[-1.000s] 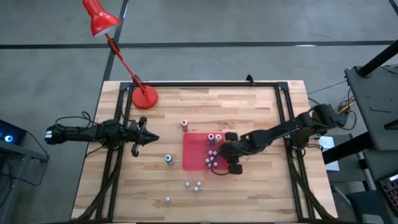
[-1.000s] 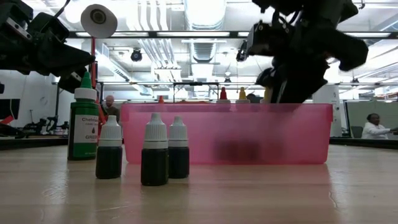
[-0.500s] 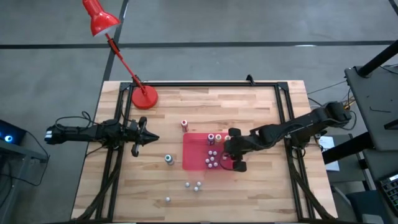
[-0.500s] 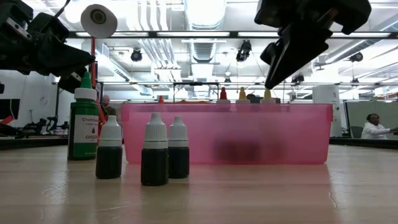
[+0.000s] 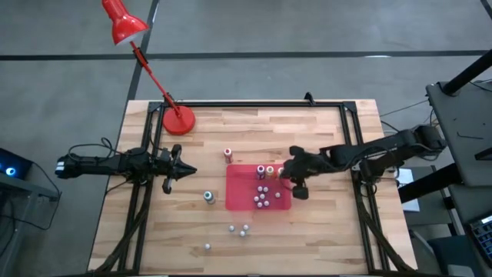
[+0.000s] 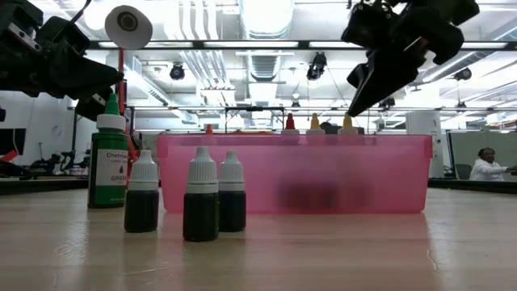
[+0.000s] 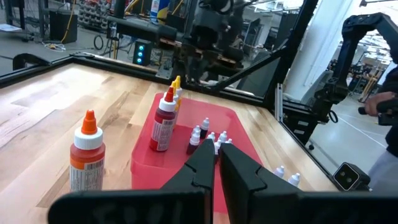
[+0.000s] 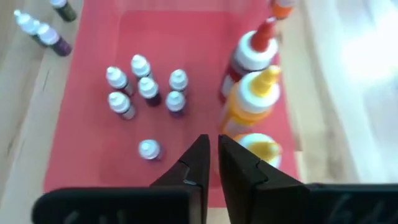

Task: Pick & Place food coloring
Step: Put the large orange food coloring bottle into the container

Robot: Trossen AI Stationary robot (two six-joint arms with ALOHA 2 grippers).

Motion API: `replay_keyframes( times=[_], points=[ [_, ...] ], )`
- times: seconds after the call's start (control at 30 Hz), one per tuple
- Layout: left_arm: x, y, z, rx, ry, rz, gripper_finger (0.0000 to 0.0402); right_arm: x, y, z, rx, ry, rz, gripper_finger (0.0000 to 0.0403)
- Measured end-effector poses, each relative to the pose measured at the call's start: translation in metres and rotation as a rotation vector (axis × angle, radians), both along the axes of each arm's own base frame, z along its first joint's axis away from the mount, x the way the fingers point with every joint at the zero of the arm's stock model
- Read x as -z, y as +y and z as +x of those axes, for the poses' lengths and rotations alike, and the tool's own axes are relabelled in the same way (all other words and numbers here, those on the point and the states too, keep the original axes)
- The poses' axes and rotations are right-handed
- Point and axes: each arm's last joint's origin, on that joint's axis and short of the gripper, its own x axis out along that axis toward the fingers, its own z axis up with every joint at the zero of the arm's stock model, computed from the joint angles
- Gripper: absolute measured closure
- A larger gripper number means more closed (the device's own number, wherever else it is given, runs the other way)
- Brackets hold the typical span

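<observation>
Wooden table fills the middle of my high view, grey floor around it. Going left to right: my left gripper waits at mid-left of the frame, well apart from everything; its wrist view shows the fingers pressed together with nothing between them. Red lamp base sits upper left on the table. Green food coloring bottle stands alone just left of centre, upright, outside the tray. Orange bottle stands above the tray's upper left corner, also outside. Three small white-capped dropper bottles cluster below the tray, one more further down left.

Pink tray sits at centre. Inside it I see a group of small dropper bottles in the lower right part, and the red bottle and two yellow bottles standing upright along its upper right edge.

My right gripper hangs above the tray's right edge, just right of the yellow bottles, raised off them in the low view and not touching. Its fingers are nearly pressed together, a thin gap only, holding nothing.
</observation>
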Motion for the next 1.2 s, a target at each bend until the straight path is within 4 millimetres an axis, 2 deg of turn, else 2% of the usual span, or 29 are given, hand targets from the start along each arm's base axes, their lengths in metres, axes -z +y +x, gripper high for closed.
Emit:
replay_keyframes(
  times=[0.1,0.47,0.8,0.97,1.2],
  points=[
    [0.0,0.0,0.0,0.0,0.0,0.0,0.0402,0.0,-0.007,-0.009,0.003,-0.021,-0.016,0.0392],
    [0.0,0.0,0.0,0.0,0.0,0.0,0.0402,0.011,-0.025,-0.044,0.016,-0.114,-0.068,0.0394],
    [0.0,0.0,0.0,0.0,0.0,0.0,0.0402,0.029,-0.027,-0.071,0.039,-0.351,-0.058,0.0394],
    [0.0,0.0,0.0,0.0,0.0,0.0,0.0402,0.04,-0.027,-0.085,0.041,-0.378,-0.056,0.0394],
    [0.0,0.0,0.0,0.0,0.0,0.0,0.0402,0.043,-0.027,-0.099,0.056,-0.456,-0.036,0.0394]
  ],
)
